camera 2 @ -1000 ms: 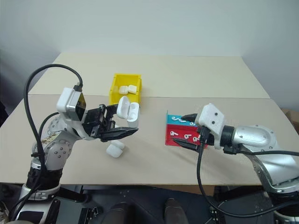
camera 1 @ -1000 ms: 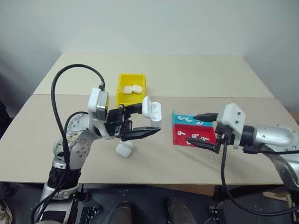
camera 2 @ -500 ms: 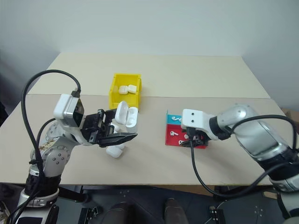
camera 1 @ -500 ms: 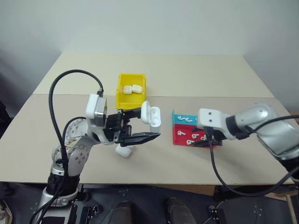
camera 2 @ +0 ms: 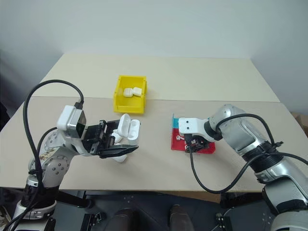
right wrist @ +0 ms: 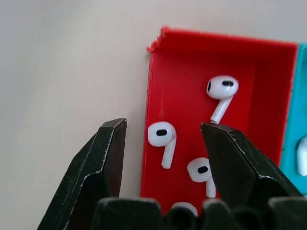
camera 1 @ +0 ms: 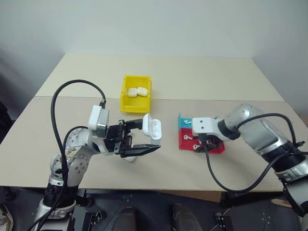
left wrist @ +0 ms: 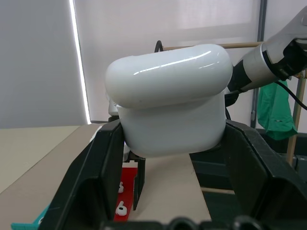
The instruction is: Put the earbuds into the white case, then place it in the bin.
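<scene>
On the pale beige counter, the left gripper pinches a small glossy white rounded case with its hinged lid swung up, holding it above the counter between the small bright yellow rectangular plastic bin and the trays. In the left wrist view the case sits clamped between the two black fingers. Two more closed white cases lie inside the yellow bin, and another white case rests on the counter just under the left gripper. The right gripper points steeply down over the shallow red plastic tray, its fingers spread apart and pinching nothing; one finger hangs over the bare counter just outside the tray's wall, the other over the tray's inside. Several tiny white plastic earbuds with short stems lie loose on the red tray's floor, one of them between the fingertips. A shallow blue plastic tray touches the red tray's far side and holds at least one further earbud.
</scene>
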